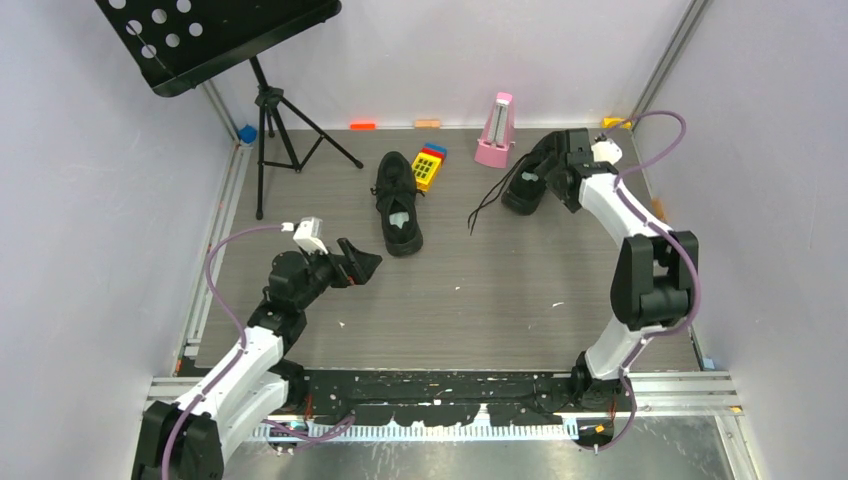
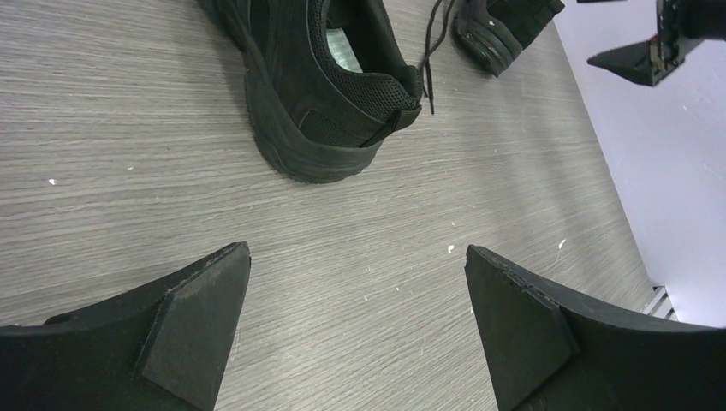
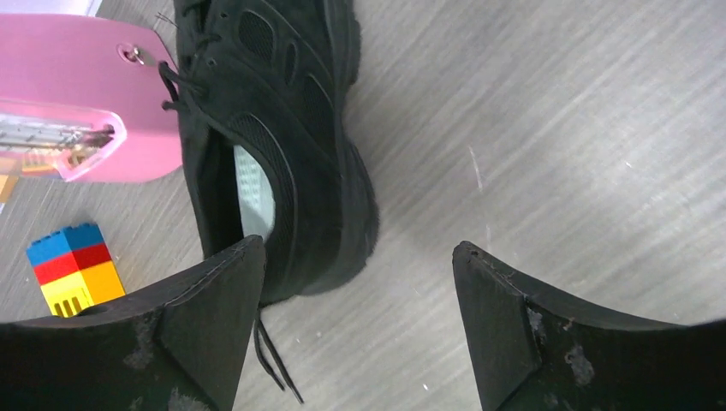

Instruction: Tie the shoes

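black shoe (image 3: 291, 145) partly hidden behind spread right gripper (image 3: 355, 257); left gripper (image 2: 358, 253) also spread.

Top view: right shoe (image 1: 520, 190) partly hid bhd right claw (image 1: 552, 168); left shoe (image 1: 398, 205) lace state too small to tell; music stand (image 1: 215, 35) cut at top edge. Wrist views: shoe toes cut at top; pink metronome (image 3: 77, 103) cut at left.

Top external: high above and behind both bases, looking down and forward over the table (image 1: 500, 290). Left wrist: low, just behind the left gripper (image 2: 356, 249), facing past its tips to the centre shoe (image 2: 317, 94). Right wrist: close above the right gripper (image 3: 358, 244), facing down onto the outer shoe (image 3: 291, 128). Shared by both wrist views: that outer shoe, far beyond the left tips.
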Available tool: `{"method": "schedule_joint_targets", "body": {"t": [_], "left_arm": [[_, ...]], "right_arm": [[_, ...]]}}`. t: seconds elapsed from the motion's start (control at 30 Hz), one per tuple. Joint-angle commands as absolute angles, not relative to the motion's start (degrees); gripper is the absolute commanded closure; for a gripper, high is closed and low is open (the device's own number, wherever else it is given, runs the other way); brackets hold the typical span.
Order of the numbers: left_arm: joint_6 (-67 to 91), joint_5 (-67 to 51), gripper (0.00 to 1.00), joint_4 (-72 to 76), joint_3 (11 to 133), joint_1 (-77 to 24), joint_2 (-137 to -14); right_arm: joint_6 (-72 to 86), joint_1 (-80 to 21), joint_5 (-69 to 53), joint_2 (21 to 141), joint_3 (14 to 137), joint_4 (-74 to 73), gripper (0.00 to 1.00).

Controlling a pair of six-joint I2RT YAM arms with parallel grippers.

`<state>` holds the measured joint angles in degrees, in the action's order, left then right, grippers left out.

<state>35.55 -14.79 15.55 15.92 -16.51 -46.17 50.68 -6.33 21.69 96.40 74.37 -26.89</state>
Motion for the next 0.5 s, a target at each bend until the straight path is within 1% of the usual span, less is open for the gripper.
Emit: {"method": "schedule_joint_targets", "body": {"t": [0.0,0.2,0.27,0.37,0.4,0.47], "left_arm": [[34.9,-15.9,0.0,19.6,16.0,-16.8,-46.6],[34.8,-15.9,0.0,19.8,16.1,-16.8,-46.7],[34.7,-15.8,0.0,19.9,16.1,-16.8,-46.7],[34.6,-16.0,0.0,19.9,16.1,-16.8,-47.0],[34.6,-16.0,0.0,19.9,16.2,-16.8,-47.1],[34.7,-16.1,0.0,19.9,16.2,-16.8,-47.2]], "right_arm": [[49.4,-5.8,19.4,102.3,82.4,-24.7,0.16],[49.2,-5.2,17.8,109.7,87.1,-25.7,0.17],[49.6,-5.0,17.6,111.5,87.6,-25.7,0.19],[49.3,-4.5,15.5,113.2,88.2,-25.7,0.38],[48.2,-4.4,14.1,113.3,88.6,-25.7,0.49],[44.3,-4.3,9.4,112.8,89.5,-25.8,0.8]]}}
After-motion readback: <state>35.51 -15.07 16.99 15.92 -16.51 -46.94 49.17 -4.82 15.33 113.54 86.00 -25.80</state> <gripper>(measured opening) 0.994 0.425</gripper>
